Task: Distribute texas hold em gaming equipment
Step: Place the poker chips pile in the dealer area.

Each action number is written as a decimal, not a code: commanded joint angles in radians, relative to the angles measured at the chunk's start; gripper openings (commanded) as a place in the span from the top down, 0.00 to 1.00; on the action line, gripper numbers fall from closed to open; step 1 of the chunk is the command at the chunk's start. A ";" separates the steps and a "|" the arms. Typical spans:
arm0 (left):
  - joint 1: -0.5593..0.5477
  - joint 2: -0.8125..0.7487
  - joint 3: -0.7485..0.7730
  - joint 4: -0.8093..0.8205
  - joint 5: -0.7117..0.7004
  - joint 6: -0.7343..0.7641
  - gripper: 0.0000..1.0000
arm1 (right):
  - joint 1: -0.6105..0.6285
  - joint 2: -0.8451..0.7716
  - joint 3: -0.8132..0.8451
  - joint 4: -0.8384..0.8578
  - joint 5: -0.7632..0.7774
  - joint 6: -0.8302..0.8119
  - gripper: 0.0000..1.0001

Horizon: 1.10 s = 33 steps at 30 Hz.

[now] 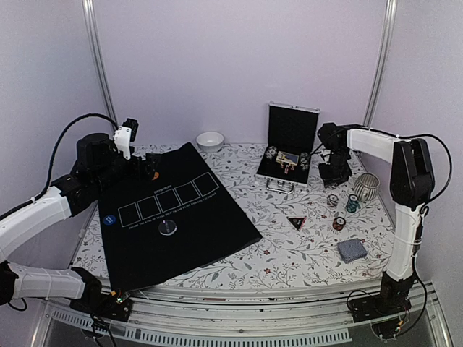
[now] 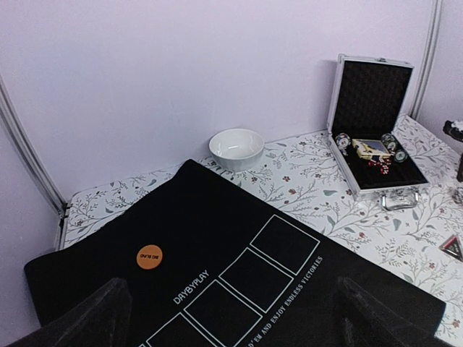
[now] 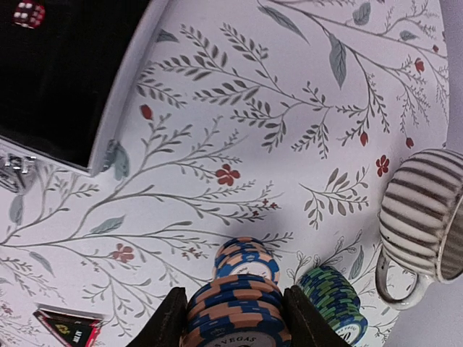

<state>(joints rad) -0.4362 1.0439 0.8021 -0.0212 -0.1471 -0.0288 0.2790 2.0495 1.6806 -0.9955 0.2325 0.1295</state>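
Right tool (image 3: 235,298) clamped on upright orange-blue chip stack (image 3: 233,324), bottom centre of wrist view | I judge black mat (image 1: 173,217) the target: well left in top view | left tool (image 1: 147,168), wide open, sits nearer it.

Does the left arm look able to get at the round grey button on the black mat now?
Probably yes: the left pincer stands open above the black mat, and the grey button lies bare on it, nothing between them.
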 commanded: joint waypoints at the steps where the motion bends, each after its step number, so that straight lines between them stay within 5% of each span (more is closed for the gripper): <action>1: 0.001 0.000 -0.012 0.010 -0.018 0.012 0.02 | 0.114 -0.041 0.111 -0.045 -0.019 0.005 0.97; 14: 0.002 -0.023 -0.013 0.012 -0.040 0.013 0.02 | 0.577 0.309 0.609 -0.123 -0.138 0.004 0.97; 33: 0.002 -0.023 -0.014 0.010 -0.019 0.012 0.02 | 0.722 0.527 0.642 -0.193 -0.104 -0.072 0.97</action>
<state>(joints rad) -0.4362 1.0313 0.8021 -0.0212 -0.1692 -0.0261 0.9760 2.5458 2.3047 -1.1370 0.0921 0.0845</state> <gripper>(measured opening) 0.982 0.407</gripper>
